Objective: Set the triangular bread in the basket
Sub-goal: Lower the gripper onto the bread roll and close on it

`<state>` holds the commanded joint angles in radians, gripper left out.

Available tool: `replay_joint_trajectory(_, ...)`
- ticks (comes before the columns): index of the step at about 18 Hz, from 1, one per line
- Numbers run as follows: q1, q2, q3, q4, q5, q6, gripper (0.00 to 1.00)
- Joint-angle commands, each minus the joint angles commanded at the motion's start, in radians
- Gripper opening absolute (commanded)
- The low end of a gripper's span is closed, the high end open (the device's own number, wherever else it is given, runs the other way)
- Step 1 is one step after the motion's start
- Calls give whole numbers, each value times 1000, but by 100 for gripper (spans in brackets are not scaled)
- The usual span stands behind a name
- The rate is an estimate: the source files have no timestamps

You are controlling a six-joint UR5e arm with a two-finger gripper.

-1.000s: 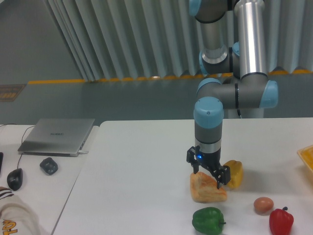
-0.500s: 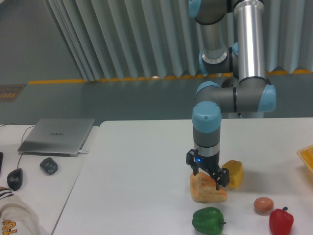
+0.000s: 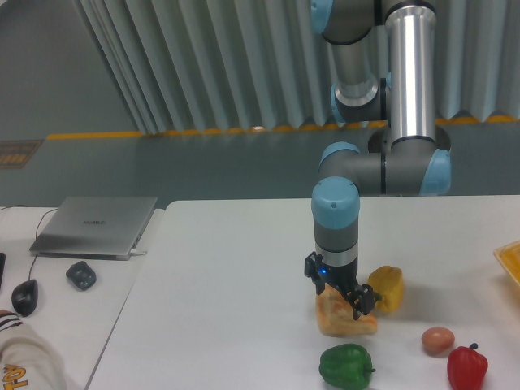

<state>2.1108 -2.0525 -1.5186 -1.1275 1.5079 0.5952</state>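
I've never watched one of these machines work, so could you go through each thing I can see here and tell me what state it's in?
gripper: above the bread, open
triangular bread: on the table, under the gripper
basket: only a corner visible, at the right edge
yellow pepper: on the table, beside the bread
green pepper: on its side
red pepper: upright
egg: resting
laptop: closed

You get no readable text: laptop (image 3: 96,225) lid logo too small, blurred to make out.
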Motion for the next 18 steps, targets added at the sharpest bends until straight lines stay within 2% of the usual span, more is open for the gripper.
replay_joint_trajectory(2, 0, -2, 0, -2, 0, -2, 57)
replay_joint_trajectory(3, 2, -2, 0, -3, 0, -2, 35)
replay_joint_trajectory(4, 2, -2, 0, -3, 0, -2, 25)
replay_joint_trajectory(6, 2, 2, 0, -3, 2, -3, 24)
replay_joint_trajectory(8, 3, 6, 0, -8, -2, 0, 13)
replay_joint_trajectory(9, 3, 6, 0, -8, -2, 0, 0)
replay_joint_trajectory(13, 8, 18, 9, -12, -6, 0, 0)
replay_joint_trajectory(18, 17, 74, 31, -41, -37, 0, 0)
